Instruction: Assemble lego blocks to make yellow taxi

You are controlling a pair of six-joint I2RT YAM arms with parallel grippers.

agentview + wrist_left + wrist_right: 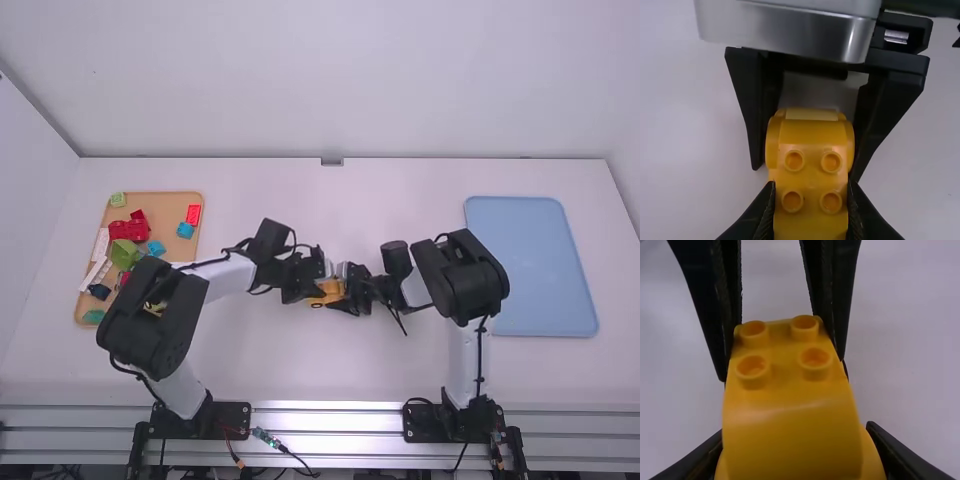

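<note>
My left gripper [810, 185] pinches the studded end of the yellow block [327, 292], low in the middle of the frame, one fingertip on each side. The block hangs between my two hands; I judge it light, stiff hard plastic, not fragile, though its curved, shiny flanks could let it slip or twist. The flat sides by the studs look the best place to grip, level and square, leaving the studs free. My right gripper [795, 430] is closed about the rounded, flared end, where I'd squeeze evenly so it doesn't roll. Around this, at the left of the frame, a tan tray [160, 210] holds loose pieces, among them a red block [130, 229], a green block [126, 253] and a blue block [185, 230]. Smooth white table [300, 365] runs across the middle, with a plain pale wall [330, 80] along the top. At the right lies a flat blue tray [535, 265].
</note>
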